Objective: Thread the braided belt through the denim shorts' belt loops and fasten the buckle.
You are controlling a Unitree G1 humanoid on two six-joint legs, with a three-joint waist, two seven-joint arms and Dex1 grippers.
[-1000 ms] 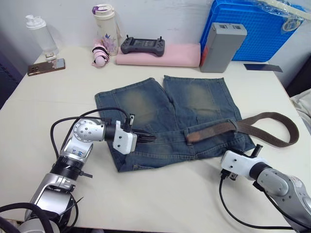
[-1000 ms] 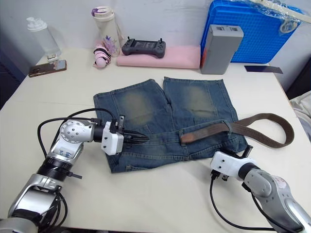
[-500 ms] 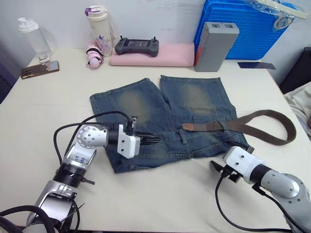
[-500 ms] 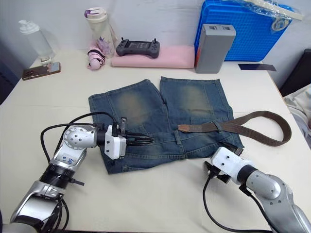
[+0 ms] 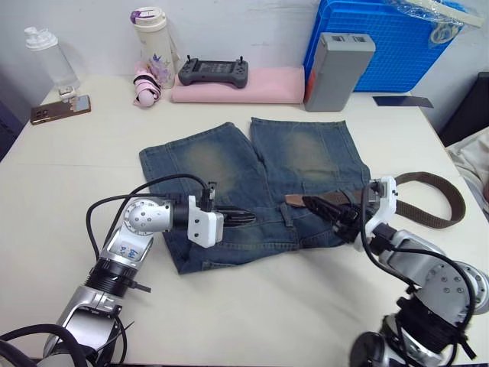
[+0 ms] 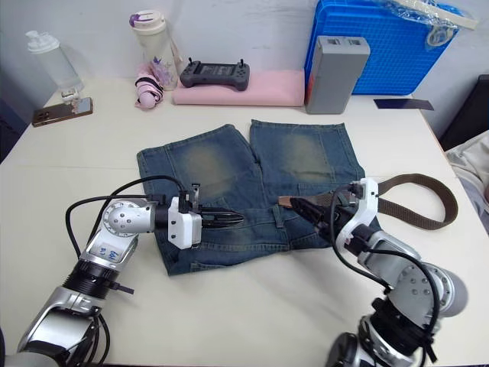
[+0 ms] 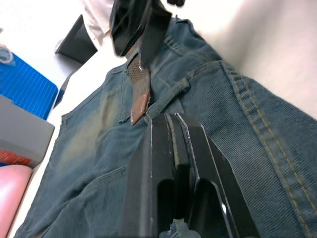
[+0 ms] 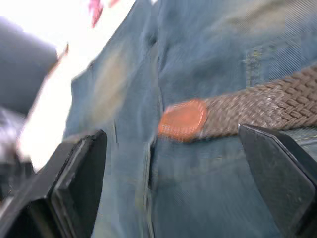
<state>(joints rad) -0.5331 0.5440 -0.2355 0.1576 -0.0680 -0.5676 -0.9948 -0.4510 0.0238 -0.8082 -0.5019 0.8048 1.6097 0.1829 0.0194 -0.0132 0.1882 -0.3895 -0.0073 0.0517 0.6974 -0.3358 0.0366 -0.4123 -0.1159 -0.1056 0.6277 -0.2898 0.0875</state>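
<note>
We see a pale worktop [image 5: 252,306] with the denim shorts [image 5: 252,180] spread flat near its middle, waistband towards us and the two legs pointing away. Behind them stands a blue crate [image 5: 382,42] at the far right, with a grey box [image 5: 338,61] leaning in front of it and a pink pad [image 5: 244,86] carrying a dark controller [image 5: 212,73] beside it. The braided belt [image 5: 428,202] lies across the right side of the waistband; its tan tip [image 5: 294,200] rests on the denim just right of the fly, and the rest of the strap loops off the shorts onto the worktop at the right. We cannot make out the buckle. Our left gripper [image 5: 246,217] is held above the left half of the waistband, its fingers [image 7: 173,163] pressed together with nothing between them, pointing towards the belt tip and close to one of the belt loops [image 7: 171,93]. Our right gripper [image 5: 325,210] hovers over the strap just behind the tan tip, its fingers [image 8: 79,173] spread wide on either side of the belt and holding nothing. A bottle [image 5: 151,34], a clear flask [image 5: 50,57] and a phone [image 5: 55,109] sit along the far left.
</note>
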